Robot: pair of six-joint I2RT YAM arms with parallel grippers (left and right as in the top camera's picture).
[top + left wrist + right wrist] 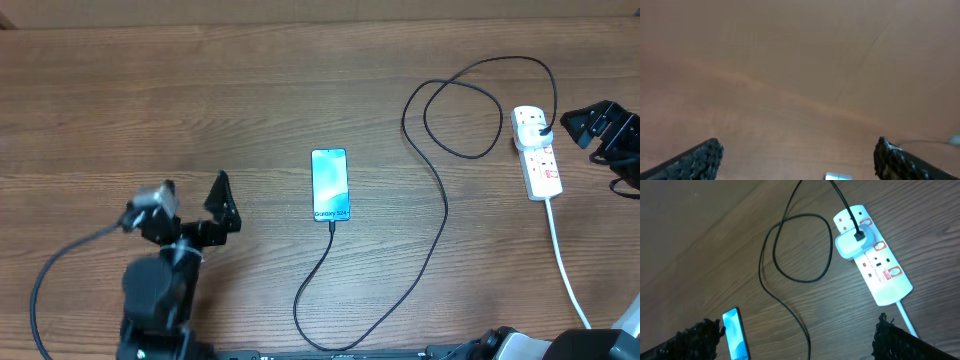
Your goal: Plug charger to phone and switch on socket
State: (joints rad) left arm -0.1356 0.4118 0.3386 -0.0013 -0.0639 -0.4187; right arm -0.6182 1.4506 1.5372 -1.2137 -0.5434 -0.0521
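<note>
Left wrist view blurs; left gripper (797, 152) and right gripper (796, 327) spread, empty.
Beside right fingers (895, 342), cord (905, 317) of socket (875, 265) leaves frame; wood table (200, 80).

Overhead: phone (330, 184) cabled to socket (537, 152).
I see the charger (444, 205) leave the phone's near end, loop, and reach the socket by the table's (150, 90) right edge.

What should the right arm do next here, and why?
Probably ease the right gripper toward the socket to press the switch beside the white adapter. The charger already meets the phone at its lower end and is plugged into the socket; this gripper is open and nearest.
</note>
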